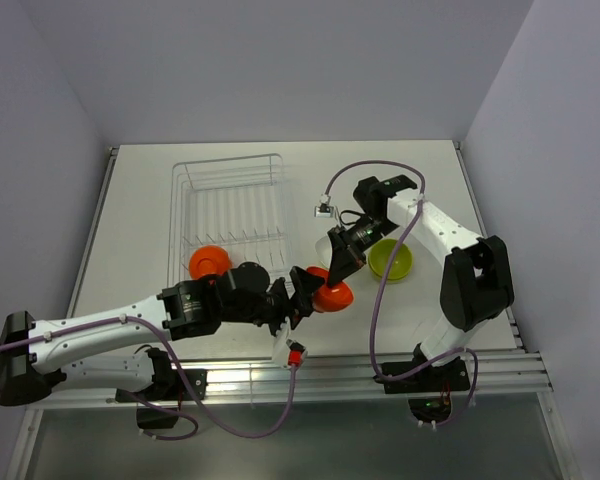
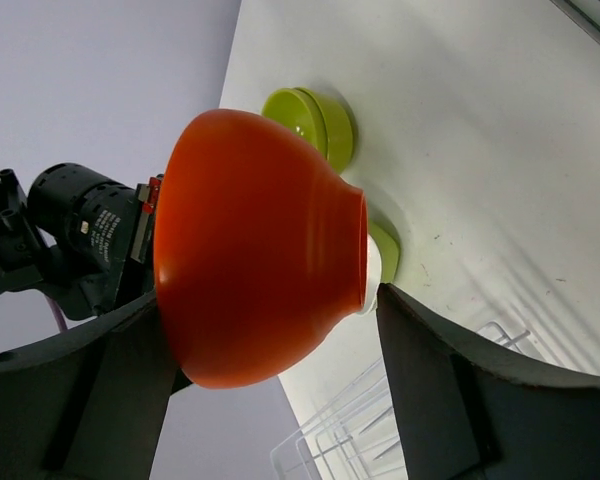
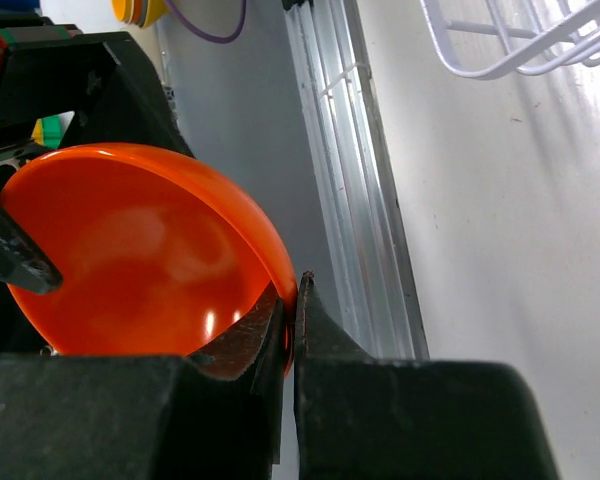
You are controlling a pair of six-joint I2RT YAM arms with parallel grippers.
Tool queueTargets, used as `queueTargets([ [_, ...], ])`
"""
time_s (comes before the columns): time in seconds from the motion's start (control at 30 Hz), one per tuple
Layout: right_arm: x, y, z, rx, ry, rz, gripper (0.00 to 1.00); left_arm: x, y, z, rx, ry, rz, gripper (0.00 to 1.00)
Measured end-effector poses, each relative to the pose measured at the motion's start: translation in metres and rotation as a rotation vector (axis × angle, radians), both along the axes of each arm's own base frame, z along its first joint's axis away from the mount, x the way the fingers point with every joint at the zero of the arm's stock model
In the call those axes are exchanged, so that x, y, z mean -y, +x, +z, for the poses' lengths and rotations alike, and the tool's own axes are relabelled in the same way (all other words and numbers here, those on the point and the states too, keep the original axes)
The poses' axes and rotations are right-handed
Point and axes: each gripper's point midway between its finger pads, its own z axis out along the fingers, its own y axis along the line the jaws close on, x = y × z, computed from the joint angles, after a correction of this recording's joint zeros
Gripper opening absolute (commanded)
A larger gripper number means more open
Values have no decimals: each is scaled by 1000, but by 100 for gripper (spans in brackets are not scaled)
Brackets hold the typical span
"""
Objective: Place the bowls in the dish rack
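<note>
Mid-air above the bench (image 1: 130,200), just beside the dish rack (image 1: 230,185): the right tool (image 3: 290,300) is clamped on the thin rim of an orange bowl (image 1: 332,293); the left tool (image 1: 302,288) straddles its body, fingers apart; light, stiff, glossy plastic looks prone to slip, so the rim seems the surer hold.

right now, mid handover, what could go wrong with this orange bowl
The right fingers pinch only the rim of the held orange bowl; if they let go before the left fingers grip firmly, it could drop.
The left fingers straddle its glossy rounded body, so it might slip out as they squeeze.
Another orange bowl already sits at the dish rack's near corner and could be bumped.
</note>
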Motion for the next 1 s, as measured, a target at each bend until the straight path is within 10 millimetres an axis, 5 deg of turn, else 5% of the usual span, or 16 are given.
queueTargets([
  [0.17,-3,-4,0,-1,0,18,0,2,4,-8,-17,19,28,79],
  [0.53,-3,-3,-2,10,-6,23,0,3,4,-11,-51,14,62,47],
  [0.8,-4,-4,2,-6,1,19,41,0,0,-14,-106,34,71,7],
  [1.0,-5,-4,3,-11,6,17,55,-4,-5,-22,-151,63,83,0],
])
